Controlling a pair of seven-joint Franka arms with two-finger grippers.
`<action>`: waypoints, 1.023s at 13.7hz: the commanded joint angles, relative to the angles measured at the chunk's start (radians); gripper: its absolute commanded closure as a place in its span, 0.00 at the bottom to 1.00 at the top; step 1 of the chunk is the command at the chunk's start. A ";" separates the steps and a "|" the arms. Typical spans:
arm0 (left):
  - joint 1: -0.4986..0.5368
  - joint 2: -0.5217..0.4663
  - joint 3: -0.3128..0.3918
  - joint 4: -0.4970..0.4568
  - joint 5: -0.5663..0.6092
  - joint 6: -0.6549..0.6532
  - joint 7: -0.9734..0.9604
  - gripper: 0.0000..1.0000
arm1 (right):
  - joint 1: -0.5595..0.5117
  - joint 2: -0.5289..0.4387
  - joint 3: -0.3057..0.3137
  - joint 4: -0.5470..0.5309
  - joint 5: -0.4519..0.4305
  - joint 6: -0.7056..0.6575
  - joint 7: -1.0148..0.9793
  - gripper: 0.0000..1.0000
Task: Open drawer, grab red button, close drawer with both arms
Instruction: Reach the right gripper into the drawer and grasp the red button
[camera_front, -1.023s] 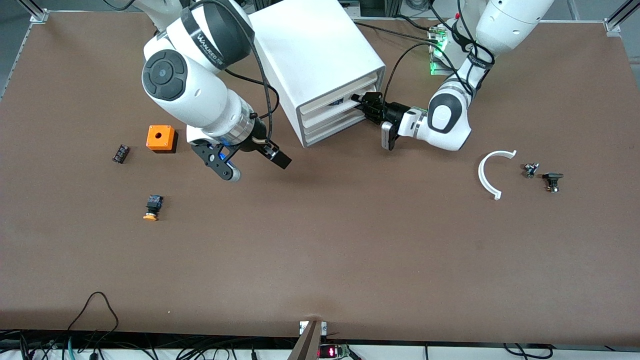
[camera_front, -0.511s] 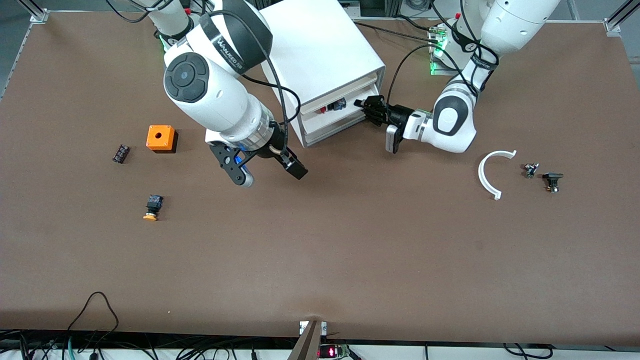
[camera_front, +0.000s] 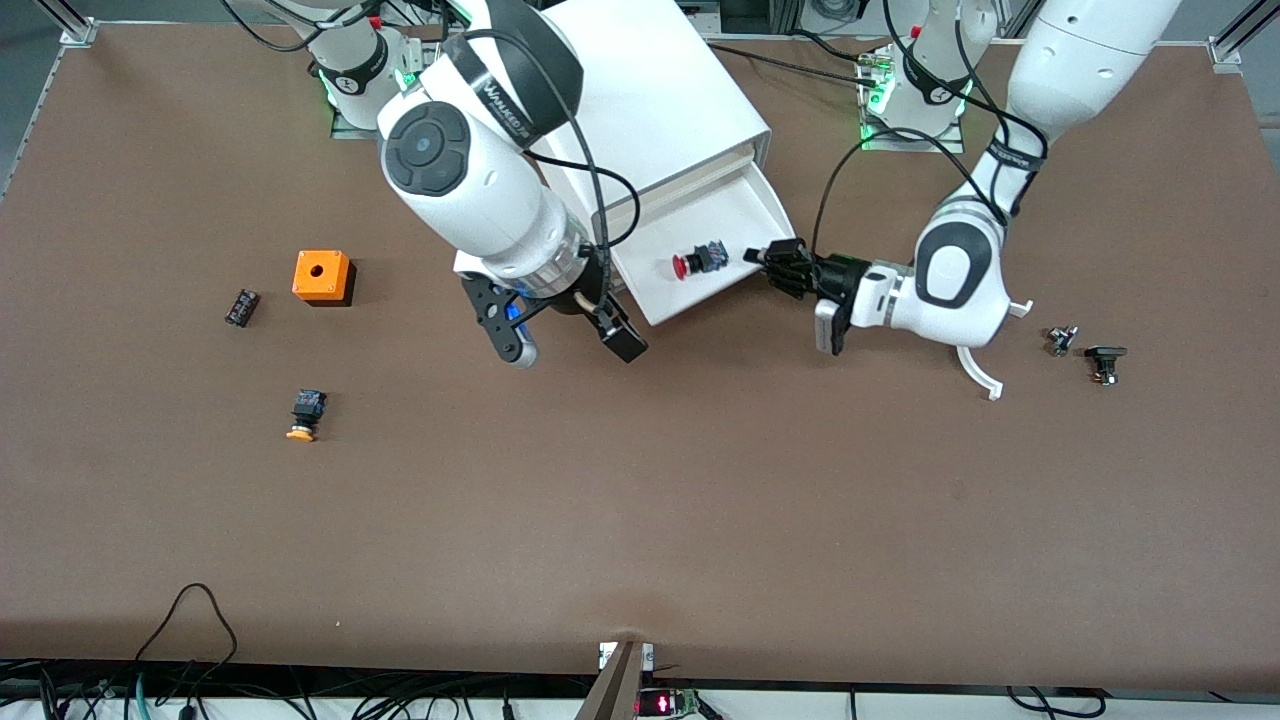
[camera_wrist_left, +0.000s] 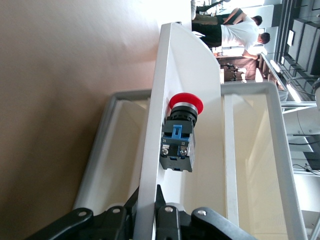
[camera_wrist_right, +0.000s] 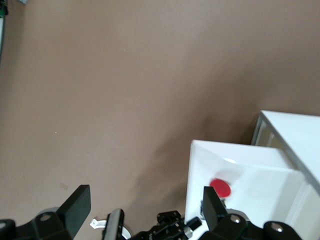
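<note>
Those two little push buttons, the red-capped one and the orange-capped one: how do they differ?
The red-capped push button with a black-and-blue body lies inside the pulled-out white plastic drawer; the orange-yellow-capped push button lies on the bare brown table, toward the right arm's end. The orange one is nearer the front camera. Their caps differ in colour. Both share the same mushroom shape, lie on their sides, and neither is held.

A red-capped button (camera_front: 694, 262) with a black-and-blue body lay in a white drawer (camera_front: 735, 215) of a white cabinet (camera_front: 640, 90) on the brown table (camera_front: 700, 500), alongside an orange cube box (camera_front: 321, 276), an orange-capped button (camera_front: 304, 414) and black pincers on white arms.
</note>
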 joint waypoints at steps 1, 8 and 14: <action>0.022 0.090 -0.003 0.119 0.071 0.024 -0.029 1.00 | 0.067 0.055 -0.012 0.041 -0.039 0.048 0.098 0.01; 0.043 0.118 -0.003 0.181 0.126 0.023 -0.064 0.00 | 0.179 0.153 -0.013 0.041 -0.085 0.128 0.226 0.01; 0.060 0.027 0.001 0.217 0.195 -0.052 -0.260 0.00 | 0.244 0.225 -0.015 0.041 -0.134 0.168 0.310 0.01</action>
